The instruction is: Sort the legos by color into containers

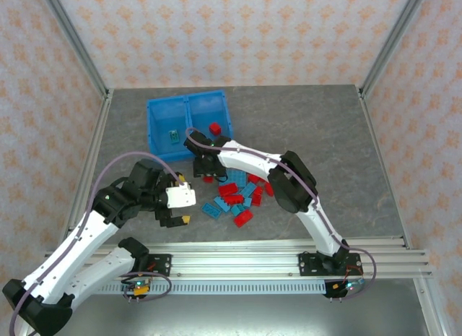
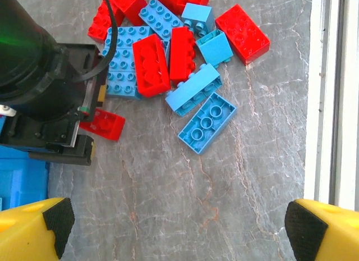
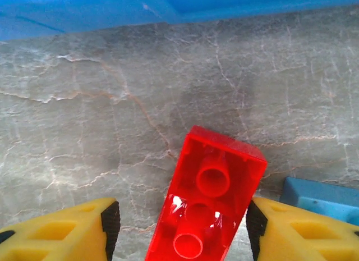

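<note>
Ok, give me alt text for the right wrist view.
A translucent red plastic lego brick, hollow underside facing the camera, is between the right hand's yellow black-padded fingers over grey marbled tabletop. The blue plastic bin's wall spans the top edge; a light blue brick peeks in at right.

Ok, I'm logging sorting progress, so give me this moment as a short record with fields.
bin: blue bin, two compartments
left compartment: one teal brick
right compartment: one sorted red brick
unsorted: loose pile of red and teal bricks, on the near side of the bin
left gripper: open, nothing between its fingers
right gripper: upturned red brick between its fingers, grip unclear
</note>
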